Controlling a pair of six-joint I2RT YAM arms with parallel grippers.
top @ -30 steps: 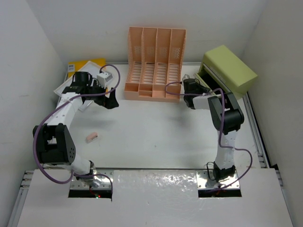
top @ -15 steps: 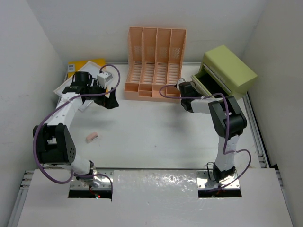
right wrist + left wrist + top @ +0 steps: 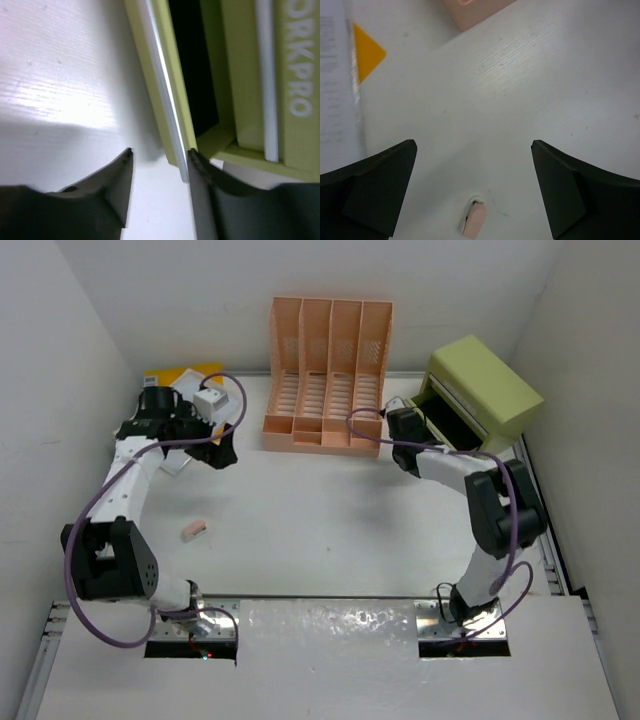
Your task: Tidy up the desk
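Step in hand: drawer work on the lime-green drawer box [image 3: 482, 388] at the far right of the desk [image 3: 330, 505]. The desk itself is the white top under both arms, with the peach file rack [image 3: 328, 375] at its far edge and the drawer box in the far right corner.

Right gripper [image 3: 160, 155]: fingers partly apart, straddling the front panel of the drawer [image 3: 162, 107]. One finger sits against the panel and bare desk shows between the other finger and the panel, so it's not clamped. The drawer looks part open, with a dark gap behind the front.

Left gripper [image 3: 474, 150]: fingers wide apart, holding nothing, hovering over bare desk near the papers [image 3: 150, 425] and yellow folder [image 3: 185, 373] at the far left. The pink eraser [image 3: 193, 530] lies loose mid-left, well apart from everything (it shows at the bottom edge of the left wrist view, between the fingers but nearer the arm base).

Judgement: early in the task. Eraser, papers and folder aren't sorted yet.

Next move, my read: the right gripper needs to close on the drawer front and pull straight along the drawer's travel, or back off if it's open enough. The left then needs to come back toward the eraser, drop and centre on it.
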